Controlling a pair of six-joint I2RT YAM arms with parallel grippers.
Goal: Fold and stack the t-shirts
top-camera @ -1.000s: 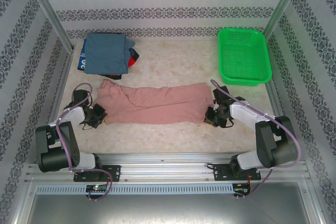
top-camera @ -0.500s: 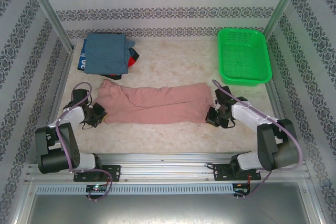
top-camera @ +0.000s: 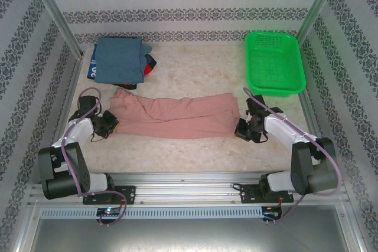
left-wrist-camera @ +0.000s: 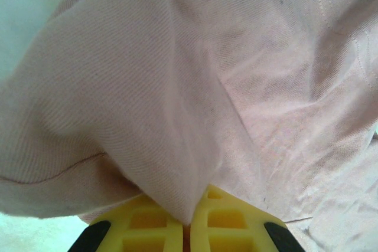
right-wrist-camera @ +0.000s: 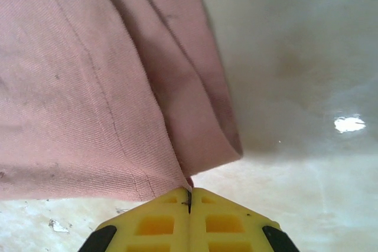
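Slippage risk: left claw (top-camera: pixel 110 123) at nine o'clock and right claw (top-camera: pixel 241 128) at three each clamp only a thin edge of the pink shirt (top-camera: pixel 177 116).

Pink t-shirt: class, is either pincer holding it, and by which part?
Both hold the pink t-shirt: the left pincer pinches a fold at its left end, the right pincer its right-end corner.

Left tool (top-camera: pixel 111 123), right tool (top-camera: pixel 240 129): both clamped.

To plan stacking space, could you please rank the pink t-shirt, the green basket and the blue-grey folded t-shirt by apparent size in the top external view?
1. pink t-shirt, spread widest
2. green basket
3. blue-grey folded t-shirt, clearly smaller than the basket
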